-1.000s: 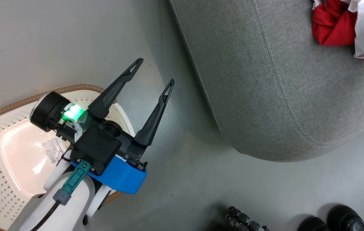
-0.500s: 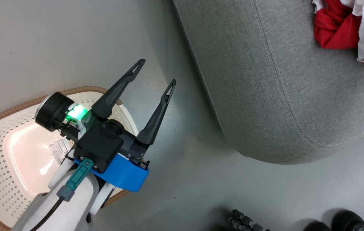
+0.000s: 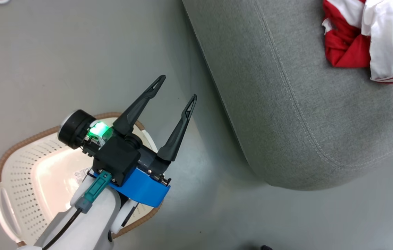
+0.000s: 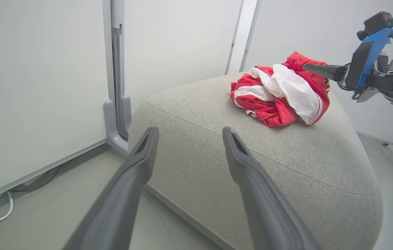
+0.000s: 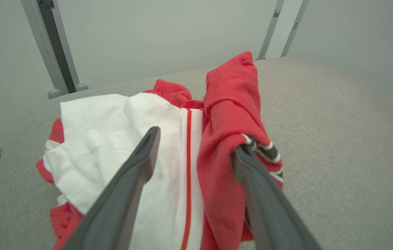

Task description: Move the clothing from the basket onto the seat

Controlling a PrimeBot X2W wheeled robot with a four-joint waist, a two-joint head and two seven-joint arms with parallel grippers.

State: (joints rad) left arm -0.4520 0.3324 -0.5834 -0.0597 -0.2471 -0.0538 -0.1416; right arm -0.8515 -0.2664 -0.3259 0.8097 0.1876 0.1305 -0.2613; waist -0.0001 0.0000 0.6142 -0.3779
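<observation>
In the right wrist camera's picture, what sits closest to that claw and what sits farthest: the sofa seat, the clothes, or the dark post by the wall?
From the right claw:
1. Clothes, between its fingers, red cloth draped on one finger.
2. Sofa seat, under and around the heap.
3. Dark post, upper left, beyond the seat's far edge.

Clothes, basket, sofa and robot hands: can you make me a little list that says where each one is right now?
clothing: red and white, in a crumpled pile on the seat
seat: grey, beside the basket
basket: on the floor, no clothing in the part that shows; the left arm hides some of it
left gripper: open, holds nothing, over the floor between basket and seat
right gripper: open, at the pile, a red fold draped over one finger
</observation>
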